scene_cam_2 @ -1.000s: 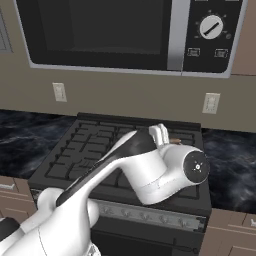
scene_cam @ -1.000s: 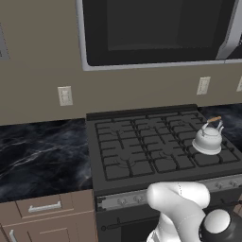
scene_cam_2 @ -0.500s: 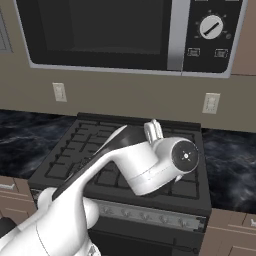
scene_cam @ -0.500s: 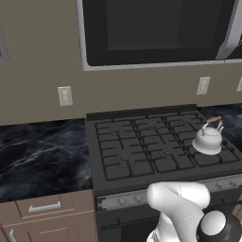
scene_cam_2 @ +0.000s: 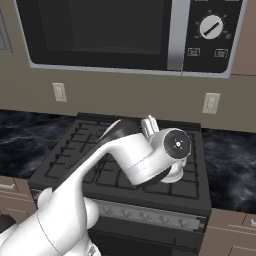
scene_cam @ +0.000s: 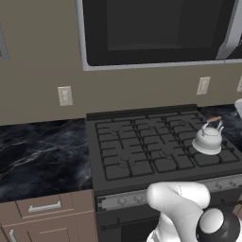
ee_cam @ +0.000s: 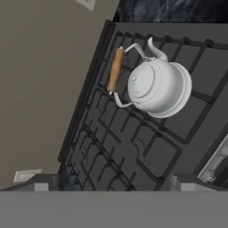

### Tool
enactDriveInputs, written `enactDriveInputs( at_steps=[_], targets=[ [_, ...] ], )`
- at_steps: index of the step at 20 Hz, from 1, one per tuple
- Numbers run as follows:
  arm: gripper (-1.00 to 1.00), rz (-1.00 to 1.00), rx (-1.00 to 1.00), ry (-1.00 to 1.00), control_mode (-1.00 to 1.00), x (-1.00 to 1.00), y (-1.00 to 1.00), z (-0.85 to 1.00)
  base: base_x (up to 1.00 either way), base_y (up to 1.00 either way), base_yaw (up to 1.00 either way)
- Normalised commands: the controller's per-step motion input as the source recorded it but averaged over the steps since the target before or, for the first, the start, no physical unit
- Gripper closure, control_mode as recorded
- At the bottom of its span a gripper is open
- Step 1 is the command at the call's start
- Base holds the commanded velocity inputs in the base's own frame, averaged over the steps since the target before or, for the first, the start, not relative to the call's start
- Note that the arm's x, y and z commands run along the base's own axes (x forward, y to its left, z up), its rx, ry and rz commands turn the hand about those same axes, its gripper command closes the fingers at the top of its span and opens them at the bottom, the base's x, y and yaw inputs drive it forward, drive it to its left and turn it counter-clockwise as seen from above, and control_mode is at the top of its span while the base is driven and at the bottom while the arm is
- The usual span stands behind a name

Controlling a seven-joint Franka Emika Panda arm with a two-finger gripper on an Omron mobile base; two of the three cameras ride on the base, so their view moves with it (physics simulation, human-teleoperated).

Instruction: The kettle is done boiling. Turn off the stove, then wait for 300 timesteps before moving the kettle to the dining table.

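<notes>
The kettle (scene_cam: 207, 140) stands upright on the right front grate of the stove (scene_cam: 142, 151), its wooden handle piece up. In the hand view the kettle (ee_cam: 158, 87) lies ahead of and below my gripper (ee_cam: 110, 185). The fingertips (ee_cam: 42, 185) stand far apart at the bottom edge, open, with nothing between them and apart from the kettle. In the right base view my wrist (scene_cam_2: 162, 150) hovers over the stove (scene_cam_2: 75, 150) and covers most of the kettle. The silver knob strip (scene_cam: 123, 201) runs along the stove's front. The dining table is out of view.
A black microwave (scene_cam: 156, 28) hangs above the stove. Dark marble worktop (scene_cam: 42, 156) with brown drawers (scene_cam: 42, 208) lies to the left, and more worktop (scene_cam_2: 230, 160) to the right. Wall outlets (scene_cam: 64, 95) sit on the beige backsplash.
My hand has risen a little and shifted left above the stove. The kettle has stayed put and the gripper has stayed open.
</notes>
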Motion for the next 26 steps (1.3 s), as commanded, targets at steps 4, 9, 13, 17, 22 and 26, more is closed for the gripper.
enactDriveInputs(
  at_steps=[4,9,13,17,22,26],
  targets=[
    [-1.0,0.0,-0.06,0.04,-1.0,0.24,0.02,0.0,0.0,0.0,0.0],
    [-1.0,0.0,-0.04,0.06,-1.0,0.22,0.02,0.0,0.0,0.0,0.0],
    [-1.0,0.0,-0.01,0.01,-1.0,0.27,0.0,-0.05,0.0,0.0,0.0],
    [-1.0,0.0,0.0,0.03,-1.0,0.28,0.0,-0.01,0.0,0.0,0.0],
    [-1.0,0.0,0.0,0.06,-1.0,0.33,0.0,-0.01,0.0,0.0,0.0],
    [-1.0,0.0,0.0,0.08,-1.0,0.29,0.0,-0.05,0.0,0.0,0.0]
  ],
)
